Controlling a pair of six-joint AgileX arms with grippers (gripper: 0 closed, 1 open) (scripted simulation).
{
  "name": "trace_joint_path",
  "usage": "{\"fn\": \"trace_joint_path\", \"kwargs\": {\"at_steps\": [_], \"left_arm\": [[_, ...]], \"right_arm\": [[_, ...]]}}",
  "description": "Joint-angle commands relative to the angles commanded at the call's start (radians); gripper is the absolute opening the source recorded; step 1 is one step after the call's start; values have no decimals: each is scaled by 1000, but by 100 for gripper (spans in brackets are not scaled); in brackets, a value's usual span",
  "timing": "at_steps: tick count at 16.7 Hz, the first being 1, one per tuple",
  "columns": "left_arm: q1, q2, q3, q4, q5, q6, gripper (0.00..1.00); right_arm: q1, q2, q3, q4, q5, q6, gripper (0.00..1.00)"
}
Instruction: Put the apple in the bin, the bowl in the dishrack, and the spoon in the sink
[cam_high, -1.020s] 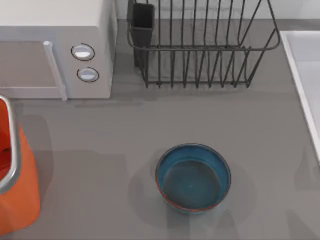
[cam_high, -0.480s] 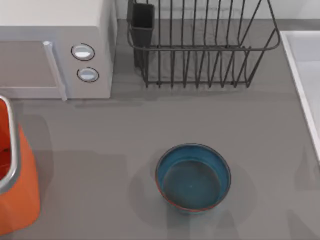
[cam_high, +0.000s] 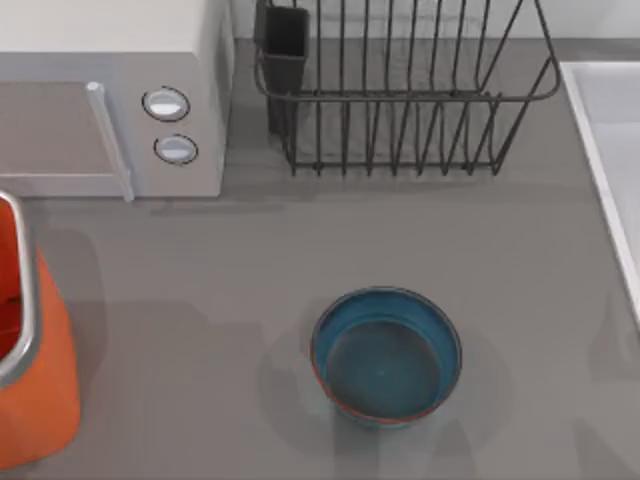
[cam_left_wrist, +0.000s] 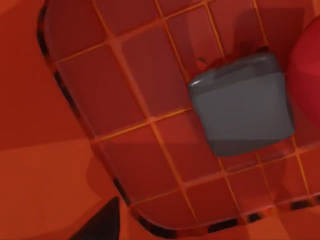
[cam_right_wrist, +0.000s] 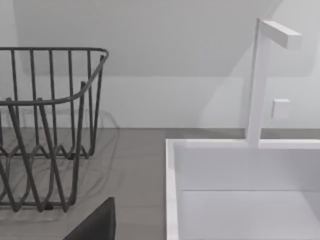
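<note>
The teal-blue bowl (cam_high: 385, 362) stands upright and empty on the grey counter, at front centre in the top view. At the left edge is the orange bin (cam_high: 40, 385). The left wrist view looks down inside the bin (cam_left_wrist: 145, 95) at its gridded floor, with the red apple (cam_left_wrist: 307, 75) at one edge and a dark tip of my left gripper (cam_left_wrist: 102, 225) apart from it. The dishrack (cam_high: 400, 96) stands empty at the back. The sink (cam_high: 592, 140) lies along the right edge. My right gripper (cam_right_wrist: 95, 225) hovers near the sink rim (cam_right_wrist: 171, 200) and dishrack (cam_right_wrist: 50, 49). The spoon is out of view.
A white microwave (cam_high: 110, 100) with two knobs stands at the back left. A grey block (cam_left_wrist: 242, 105) rests on the bin floor beside the apple. A white faucet (cam_right_wrist: 257, 80) rises behind the sink. Open counter surrounds the bowl.
In the top view a red patch inside the bin's mouth still shows. The bowl, dishrack and sink have not moved.
</note>
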Motion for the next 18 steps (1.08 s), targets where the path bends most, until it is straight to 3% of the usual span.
{"fn": "trace_joint_path", "kwargs": {"at_steps": [6,18], "left_arm": [[-71,-331,-282,207,-11,310,100],[-172,-1346,-936,988,-35,1103,100]], "right_arm": [[0,0,0,0,0,0,100],[0,0,0,0,0,0,100]]}}
